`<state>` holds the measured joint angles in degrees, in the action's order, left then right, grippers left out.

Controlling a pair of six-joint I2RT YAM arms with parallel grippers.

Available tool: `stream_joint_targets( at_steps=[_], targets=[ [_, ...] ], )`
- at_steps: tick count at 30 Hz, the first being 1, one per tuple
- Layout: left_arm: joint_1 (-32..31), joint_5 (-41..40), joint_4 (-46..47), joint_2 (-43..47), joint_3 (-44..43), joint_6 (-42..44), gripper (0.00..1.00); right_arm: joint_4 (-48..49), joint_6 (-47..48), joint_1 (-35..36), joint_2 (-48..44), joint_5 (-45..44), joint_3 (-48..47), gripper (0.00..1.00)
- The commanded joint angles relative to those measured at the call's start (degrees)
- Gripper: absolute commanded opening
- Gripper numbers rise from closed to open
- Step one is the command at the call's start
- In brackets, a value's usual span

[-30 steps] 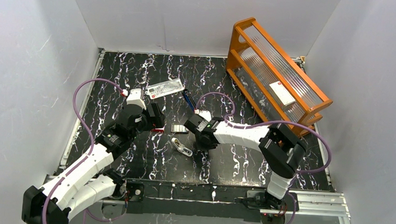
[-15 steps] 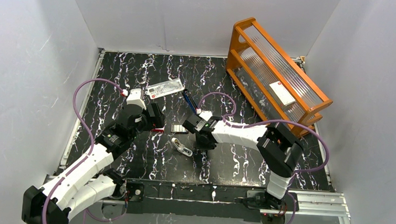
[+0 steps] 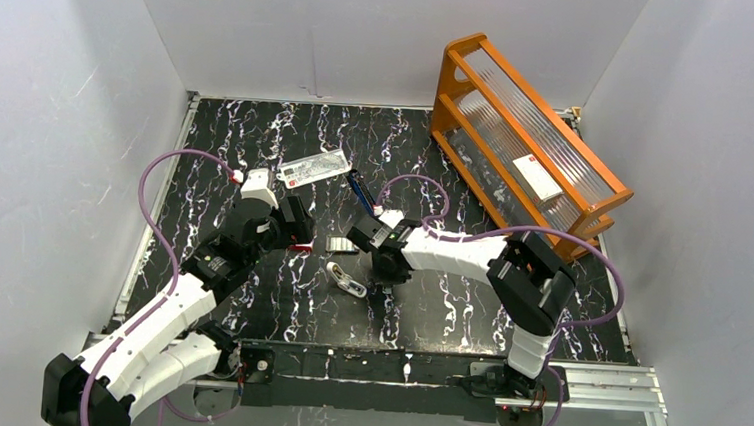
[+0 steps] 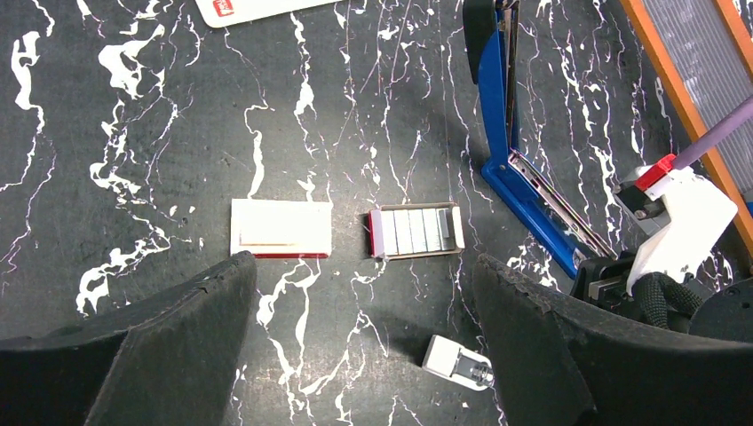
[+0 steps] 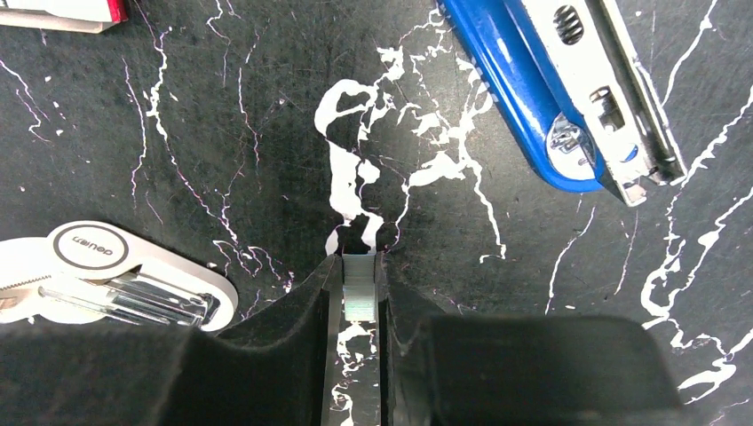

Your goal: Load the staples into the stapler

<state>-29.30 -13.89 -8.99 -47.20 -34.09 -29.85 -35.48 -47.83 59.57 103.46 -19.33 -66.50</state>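
The right tool (image 5: 359, 266) is pinching what looks like a staple strip (image 5: 359, 297) near the open, seemingly unloaded stapler (image 5: 533, 98), while the left tool (image 4: 360, 266) is hanging wide open above the staples (image 4: 415, 231).

One stapler (image 4: 491, 106), one red-white box (image 4: 281, 227), one gadget (image 5: 133, 280), one rack (image 3: 446, 88).

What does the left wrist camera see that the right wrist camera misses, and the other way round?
Only the left wrist view shows the staples lying in their open tray, the red-and-white box and the orange rack. Only the right wrist view shows the right gripper pinching a thin pale strip, likely staples. Both show the blue stapler and the white-silver gadget.
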Motion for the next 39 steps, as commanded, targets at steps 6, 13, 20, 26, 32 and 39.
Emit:
stream_joint_targets(
  at_steps=[6, 13, 20, 26, 32, 39],
  targets=[
    [0.12, 0.59, 1.21, 0.13, 0.75, -0.30, 0.88, 4.43, 5.45, -0.74, -0.55, -2.97, 0.55, 0.25],
    [0.12, 1.64, 2.05, -1.56, 0.62, -0.42, 0.88, 11.76, 18.10, -1.59, -8.45, -3.82, 1.32, 0.25],
    [0.12, 2.86, 3.64, -4.24, -0.05, -1.13, 0.88, 19.09, 31.03, -9.05, -13.36, 3.64, 2.69, 0.25],
    [0.12, 4.03, 4.28, -6.99, -1.02, -1.49, 0.88, 21.56, 42.32, -14.92, -11.91, 13.46, 2.67, 0.25],
    [0.12, 4.57, 5.10, -8.69, -1.23, -1.54, 0.88, 22.00, 48.97, -16.89, -9.49, 21.59, 0.44, 0.24],
    [0.12, 4.58, 5.19, -10.08, -1.59, -1.10, 0.88, 22.24, 51.45, -17.74, -6.70, 23.62, -0.21, 0.22]
  ],
)
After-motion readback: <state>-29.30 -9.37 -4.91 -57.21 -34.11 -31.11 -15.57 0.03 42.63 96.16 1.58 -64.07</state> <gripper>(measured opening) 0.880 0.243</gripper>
